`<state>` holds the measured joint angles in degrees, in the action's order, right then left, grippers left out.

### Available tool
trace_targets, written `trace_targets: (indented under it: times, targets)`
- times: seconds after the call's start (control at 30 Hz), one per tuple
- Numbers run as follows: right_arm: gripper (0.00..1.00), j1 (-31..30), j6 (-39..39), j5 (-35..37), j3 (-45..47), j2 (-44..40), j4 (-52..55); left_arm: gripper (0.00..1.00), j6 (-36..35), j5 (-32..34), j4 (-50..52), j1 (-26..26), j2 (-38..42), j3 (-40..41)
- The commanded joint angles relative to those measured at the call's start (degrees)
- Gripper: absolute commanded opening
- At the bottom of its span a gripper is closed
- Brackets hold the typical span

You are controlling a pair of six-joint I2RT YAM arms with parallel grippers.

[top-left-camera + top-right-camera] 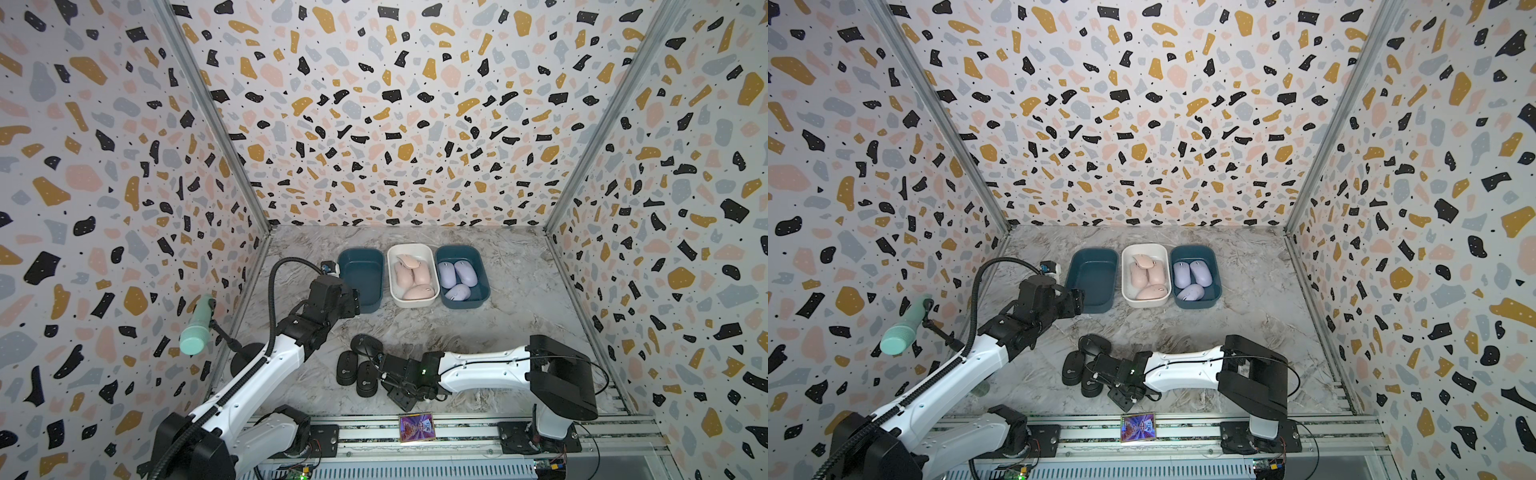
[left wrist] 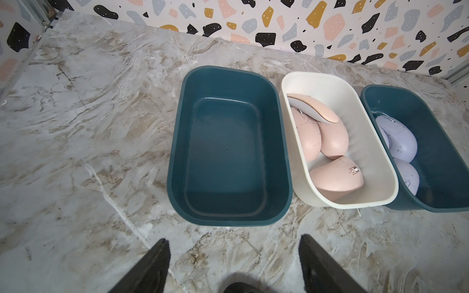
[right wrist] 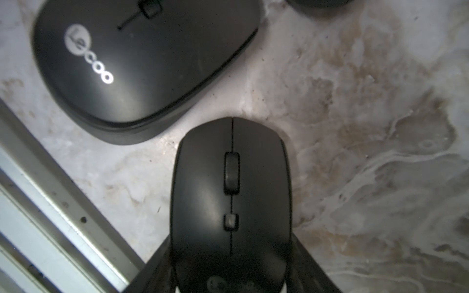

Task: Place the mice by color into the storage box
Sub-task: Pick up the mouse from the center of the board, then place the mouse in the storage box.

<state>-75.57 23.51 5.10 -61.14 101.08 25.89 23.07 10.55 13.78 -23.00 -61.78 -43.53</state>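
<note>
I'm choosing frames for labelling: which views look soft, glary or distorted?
Right wrist view: close-up is soft, the gripped black mouse and the logo mouse beside it both blurred. Left wrist view: sharp, faint sheen inside the empty blue bin. Both top views: wide-angle, the walls splay outward.

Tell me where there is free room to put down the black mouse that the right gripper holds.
One teal bin is empty. The table is bare between the bins and the loose black mice, also right of the other teal bin with lilac mice. Crowded: the white bin full of pink mice, and the front around the right gripper.
</note>
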Motion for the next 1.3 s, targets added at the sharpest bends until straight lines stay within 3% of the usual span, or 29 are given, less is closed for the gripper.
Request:
trace_targets:
  times: [0.0, 0.43, 0.83, 1.27]
  targets:
    - [0.47, 1.18, 0.49, -0.02, -0.64, -1.71, 0.30, 0.79, -1.20, 0.35, 0.19, 0.38, 0.76, 0.37]
    - [0.46, 5.22, 2.31, -0.68, -0.16, -7.30, -0.74, 0.79, -1.31, 2.92, 1.82, 0.33, 0.94, -0.46]
    - [0.46, 14.75, 0.32, -4.04, -4.56, -11.37, -3.96, 0.79, -2.58, 6.80, 4.49, 0.67, 1.75, -2.97]
    - [0.46, 21.40, -1.17, -6.60, -11.11, -8.05, -11.28, 0.80, -2.24, 5.98, 3.54, 3.65, -0.22, -6.04]
